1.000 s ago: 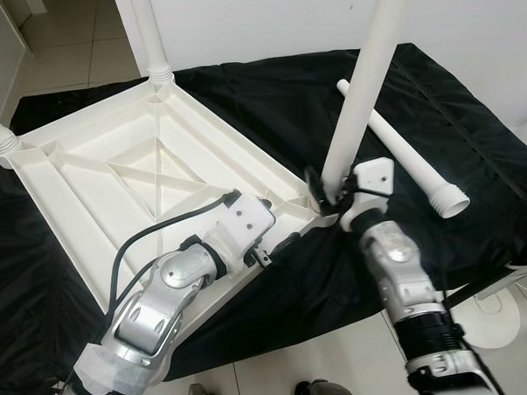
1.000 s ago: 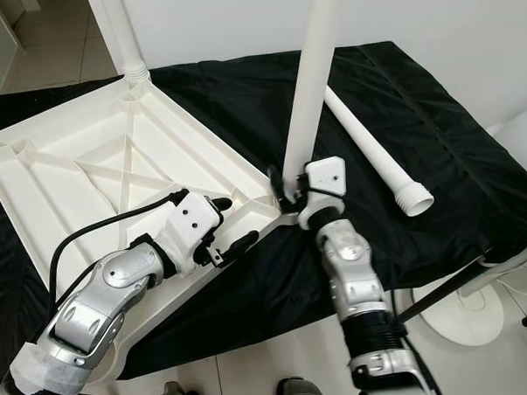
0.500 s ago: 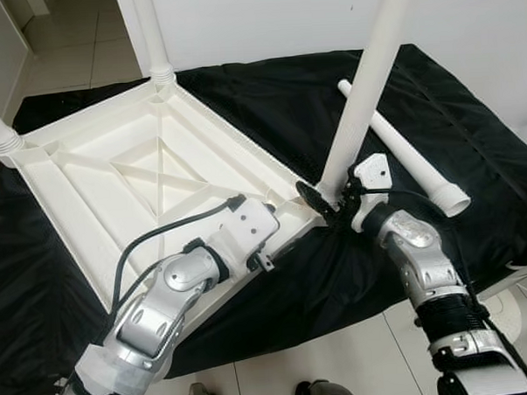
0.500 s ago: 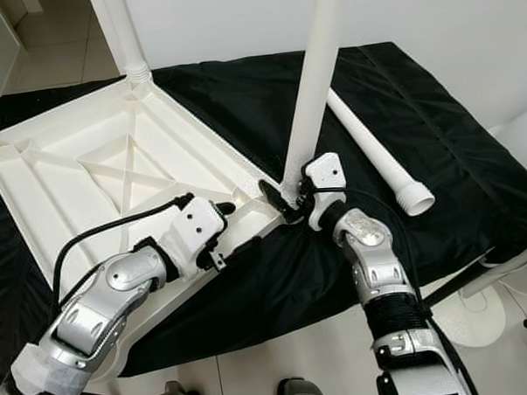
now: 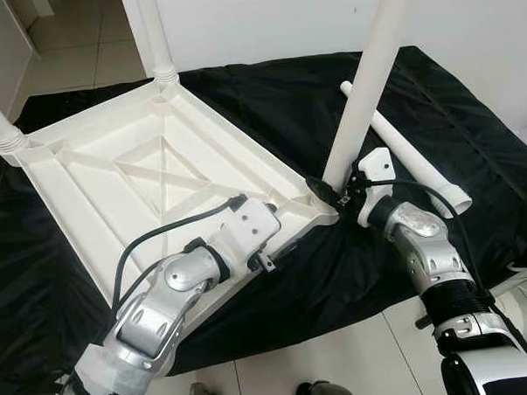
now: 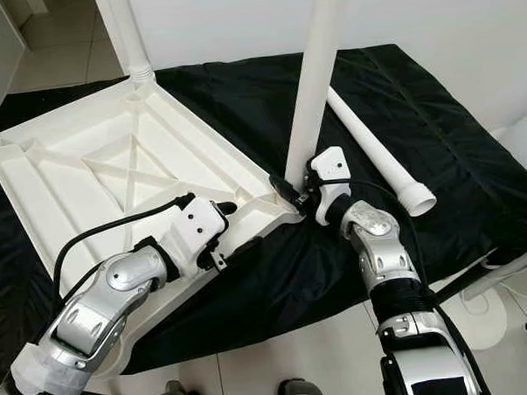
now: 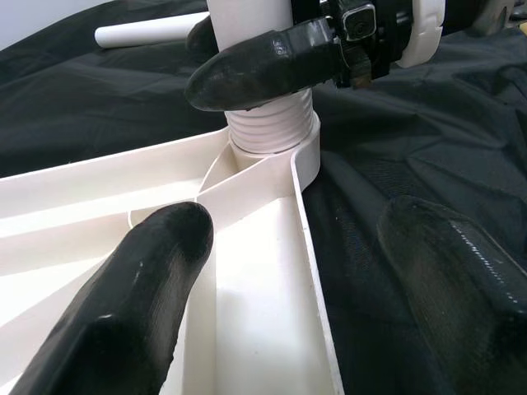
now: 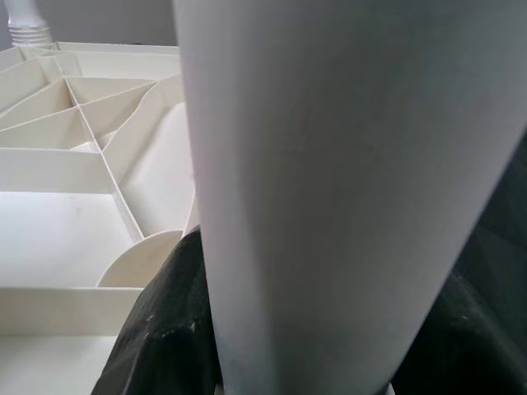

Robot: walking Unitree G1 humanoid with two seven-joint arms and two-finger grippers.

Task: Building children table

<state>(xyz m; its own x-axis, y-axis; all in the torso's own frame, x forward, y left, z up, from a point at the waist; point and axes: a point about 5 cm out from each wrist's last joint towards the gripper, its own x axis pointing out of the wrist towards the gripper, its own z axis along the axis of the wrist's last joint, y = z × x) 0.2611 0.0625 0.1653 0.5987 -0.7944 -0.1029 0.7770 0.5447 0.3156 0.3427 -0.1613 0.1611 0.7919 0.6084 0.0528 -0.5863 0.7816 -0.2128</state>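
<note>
— Under everything? 
— Black cloth, wrinkled, draped over the work surface, hanging down past the near edge.

— Beneath that? 
— Pale tiled floor, glossy, with thin grout lines.

— Behind? 
— White wall, plain, just past the cloth's far edge.

— At the lower right? 
— Round white base on the tiles, with a dark slanted bar beside it.

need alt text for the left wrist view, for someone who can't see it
Seen between the left tool's two spread black fingers, a white table leg stands threaded into the corner socket of an upturned white table. The right tool grips the leg just above its ribbed base. Black cloth lies underneath, with a loose leg behind.
</note>
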